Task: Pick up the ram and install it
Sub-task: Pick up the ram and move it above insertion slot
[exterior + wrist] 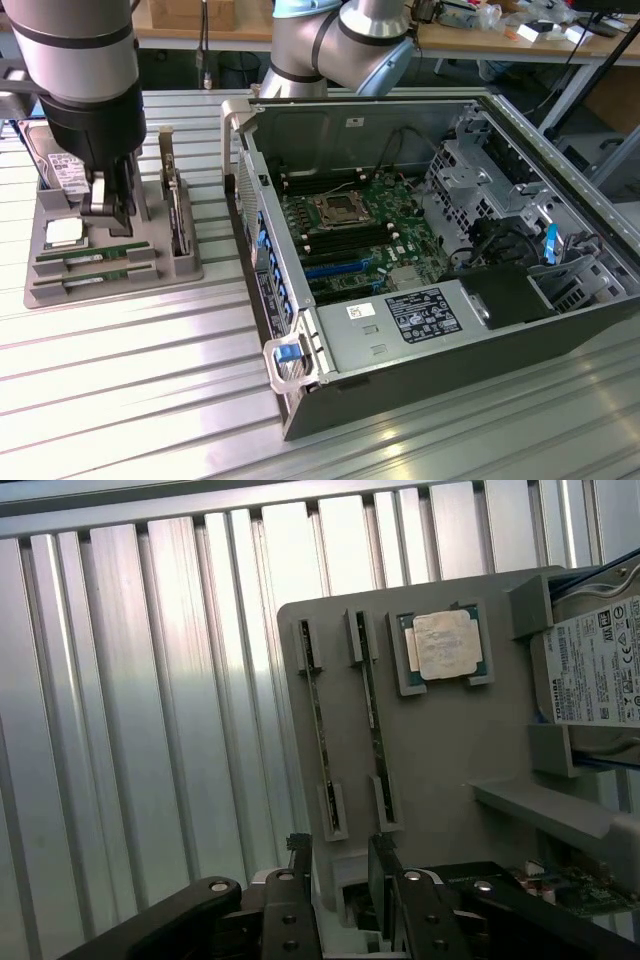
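Ram lies on its long edge in a slot of the grey tray, and a second stick sits in the slot just beside it. The silver CPU chip rests in its own pocket near one end of the sticks. A hard drive stands behind it. A wider green card stands upright toward the exterior view's right. The hand hangs low over the tray, close behind the sticks, with its fingers part open and nothing between them. The tray stands on the ribbed metal counter, and the open computer case with its motherboard lies well apart to the exterior view's right.

The sticks are thin and close together, so a finger coming down slightly off line could land on the wrong stick or wedge between the two. A pinch on such a narrow edge could also let the ram tilt and bind in its slot as it lifts. With the chip so near, a stray finger might knock it from its pocket.

The arm's dark body hides part of the tray in the exterior view. I cannot tell which stick the hand is lined up with. The fingertips are hard to place against the tray. The board's long memory slots look free.
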### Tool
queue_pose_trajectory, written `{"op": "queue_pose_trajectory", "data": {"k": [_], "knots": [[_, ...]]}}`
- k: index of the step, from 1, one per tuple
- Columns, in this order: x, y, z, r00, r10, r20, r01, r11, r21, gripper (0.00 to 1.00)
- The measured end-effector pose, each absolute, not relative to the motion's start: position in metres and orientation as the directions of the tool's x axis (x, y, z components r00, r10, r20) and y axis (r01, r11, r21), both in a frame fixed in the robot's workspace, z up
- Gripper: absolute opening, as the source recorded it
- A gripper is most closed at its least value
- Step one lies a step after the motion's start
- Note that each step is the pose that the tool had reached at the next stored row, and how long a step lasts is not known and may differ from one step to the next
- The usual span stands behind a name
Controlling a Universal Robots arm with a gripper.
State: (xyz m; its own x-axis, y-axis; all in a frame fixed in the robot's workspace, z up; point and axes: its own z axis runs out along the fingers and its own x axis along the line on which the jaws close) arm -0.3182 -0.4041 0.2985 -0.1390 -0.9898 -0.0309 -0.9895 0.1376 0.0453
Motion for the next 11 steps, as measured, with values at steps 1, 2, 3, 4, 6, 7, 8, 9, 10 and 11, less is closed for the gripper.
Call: {"op": "queue_pose_trajectory", "data": {"k": [1, 2, 3, 4, 6, 7, 8, 9, 10, 11], "knots": [[-0.3182, -0.4042, 0.2979, -0.139, -0.99, -0.031, -0.989, 0.138, 0.045, 0.36], [-0.3182, -0.4043, 0.297, -0.139, -0.99, -0.031, -0.989, 0.138, 0.045, 0.36], [-0.3182, -0.4044, 0.2966, -0.139, -0.99, -0.031, -0.989, 0.138, 0.045, 0.36], [-0.3182, -0.4044, 0.2962, -0.139, -0.99, -0.031, -0.989, 0.138, 0.045, 0.36], [-0.3182, -0.4047, 0.2947, -0.139, -0.99, -0.031, -0.989, 0.138, 0.045, 0.36], [-0.3182, -0.4048, 0.2936, -0.139, -0.99, -0.031, -0.989, 0.138, 0.045, 0.36], [-0.3182, -0.405, 0.2926, -0.139, -0.99, -0.031, -0.989, 0.138, 0.045, 0.36], [-0.3182, -0.4051, 0.2917, -0.139, -0.99, -0.031, -0.989, 0.138, 0.045, 0.36], [-0.3182, -0.4054, 0.2901, -0.139, -0.99, -0.031, -0.989, 0.138, 0.045, 0.36], [-0.3182, -0.4056, 0.2889, -0.139, -0.99, -0.031, -0.989, 0.138, 0.045, 0.36]]}}
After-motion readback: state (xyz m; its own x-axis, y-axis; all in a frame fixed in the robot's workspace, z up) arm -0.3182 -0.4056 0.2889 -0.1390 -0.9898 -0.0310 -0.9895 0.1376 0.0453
